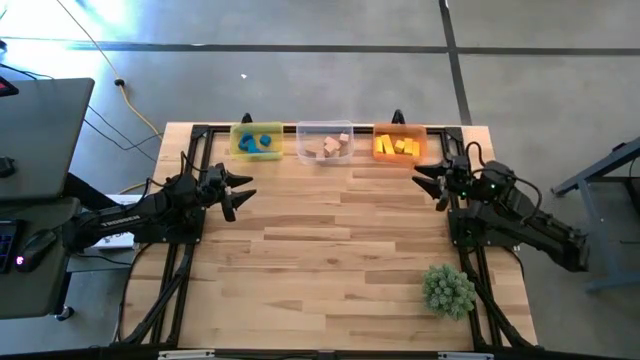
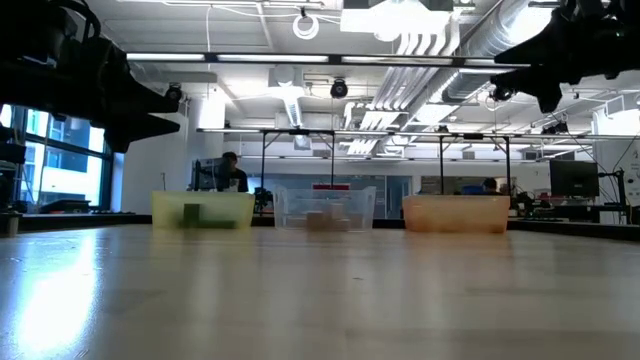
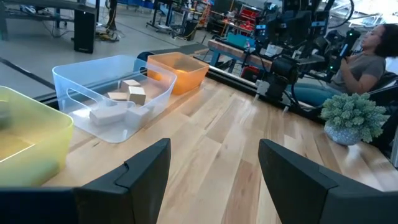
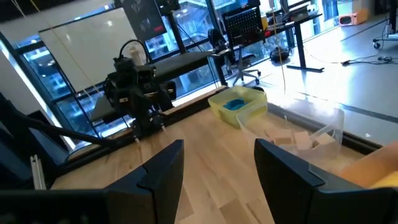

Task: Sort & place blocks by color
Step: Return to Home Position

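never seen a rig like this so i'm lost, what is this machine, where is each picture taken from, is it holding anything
It is a robot with two arms at a wooden table. One picture looks straight down, one looks level across the tabletop, and two come from cameras on the arms' wrists, whose dark fingers show at the bottom. At the far edge stand a yellow bin with blue blocks, a clear bin with tan blocks and an orange bin with yellow blocks. A green plant ball sits on the right side. The left gripper and the right gripper hang above the table, both open and empty.
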Controlling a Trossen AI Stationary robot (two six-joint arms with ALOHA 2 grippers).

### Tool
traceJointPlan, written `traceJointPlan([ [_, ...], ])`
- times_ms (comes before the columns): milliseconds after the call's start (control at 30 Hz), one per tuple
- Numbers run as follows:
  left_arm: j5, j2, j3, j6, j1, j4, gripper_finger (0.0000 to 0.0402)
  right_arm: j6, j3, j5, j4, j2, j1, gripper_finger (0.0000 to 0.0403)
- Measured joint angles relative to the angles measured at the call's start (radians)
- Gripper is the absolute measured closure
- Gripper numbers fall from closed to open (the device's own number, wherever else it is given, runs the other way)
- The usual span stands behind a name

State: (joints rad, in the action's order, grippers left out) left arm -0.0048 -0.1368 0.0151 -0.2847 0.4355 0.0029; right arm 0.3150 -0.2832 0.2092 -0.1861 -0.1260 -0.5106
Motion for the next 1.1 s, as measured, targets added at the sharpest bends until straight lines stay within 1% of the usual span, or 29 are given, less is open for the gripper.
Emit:
traceJointPlan([
  [233, 0.000, 0.000, 0.000, 0.000, 0.000, 0.000, 0.0167, 0.069, 0.107, 0.000, -0.005, 0.127, 0.000, 0.0220],
  [733, 0.000, 0.000, 0.000, 0.000, 0.000, 0.001, 0.0167, 0.073, 0.196, 0.004, -0.019, 0.121, 0.000, 0.0220],
  [1100, 0.000, 0.000, 0.000, 0.000, 0.000, 0.001, 0.0167, 0.046, 0.199, 0.009, -0.017, 0.119, 0.000, 0.0220],
])
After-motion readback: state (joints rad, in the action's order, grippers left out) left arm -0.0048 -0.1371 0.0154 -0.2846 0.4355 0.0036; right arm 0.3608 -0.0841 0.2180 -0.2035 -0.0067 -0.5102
